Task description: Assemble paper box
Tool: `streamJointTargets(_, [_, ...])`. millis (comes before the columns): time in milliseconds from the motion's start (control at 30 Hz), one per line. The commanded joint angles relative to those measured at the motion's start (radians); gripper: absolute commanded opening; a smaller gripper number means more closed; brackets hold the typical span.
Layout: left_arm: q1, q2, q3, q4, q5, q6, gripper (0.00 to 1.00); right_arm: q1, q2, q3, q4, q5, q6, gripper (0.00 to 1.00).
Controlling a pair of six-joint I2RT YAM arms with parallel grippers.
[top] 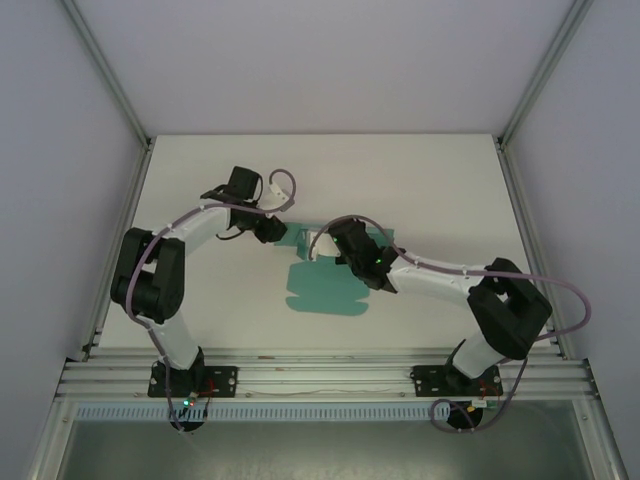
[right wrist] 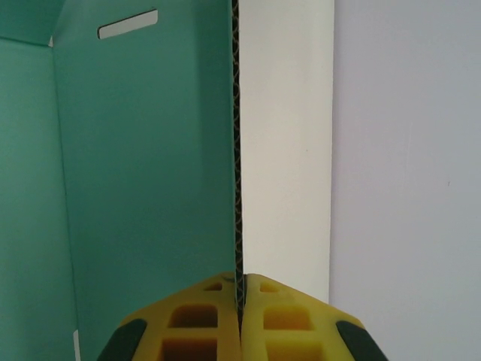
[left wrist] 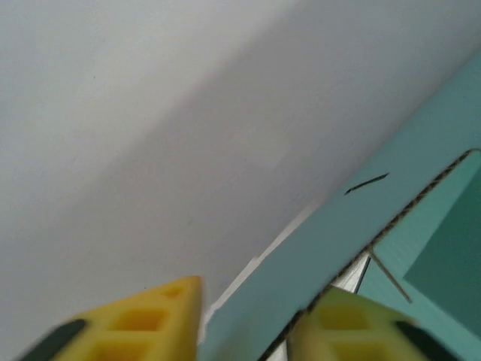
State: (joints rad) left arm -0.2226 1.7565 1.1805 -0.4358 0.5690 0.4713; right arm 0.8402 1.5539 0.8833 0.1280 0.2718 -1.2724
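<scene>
Mid-table point(top: 420, 170): box point(top: 325, 292) is a part-folded teal sheet. The near part with rounded tabs lies flat on the table; the far part is raised at the jaws.

Right jaws: clamped on a panel edge. In the right wrist view both yellow fingers point(right wrist: 195, 323) pinch the corrugated edge, teal face to its left, white table top to its right. Slot point(right wrist: 128, 24) is cut near the top of that teal face. A fold joins it to another teal panel further left.

Left jaws: apart, at the sheet's far-left corner. In the left wrist view a tilted teal flap point(left wrist: 391, 218) runs between the yellow fingers point(left wrist: 150, 323); the gap is wider than the card is thick. Can't tell if either finger touches it.

Both sets of jaws sit near each other over the sheet's far edge.
</scene>
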Motion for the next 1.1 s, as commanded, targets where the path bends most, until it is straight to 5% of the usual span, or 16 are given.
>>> streamJointTargets(0, [-0.010, 0.000, 0.030, 0.024, -0.095, -0.065, 0.09, 0.002, 0.009, 0.020, 0.008, 0.002, 0.023, 0.00])
streamJointTargets(33, [-0.009, -0.002, 0.027, 0.046, -0.117, -0.104, 0.00, 0.002, 0.008, 0.017, 0.014, 0.000, 0.034, 0.00])
streamJointTargets(600, [-0.198, -0.125, -0.117, 0.181, -0.195, -0.583, 0.00, 0.017, 0.075, -0.018, 0.141, 0.083, 0.131, 0.00])
streamJointTargets(867, [-0.204, -0.160, -0.111, 0.233, -0.087, -0.818, 0.00, 0.025, 0.106, -0.043, 0.233, 0.109, 0.133, 0.00])
streamJointTargets(1067, [-0.221, -0.167, -0.170, 0.300, -0.116, -0.895, 0.00, 0.025, 0.127, -0.071, 0.311, 0.118, 0.148, 0.00])
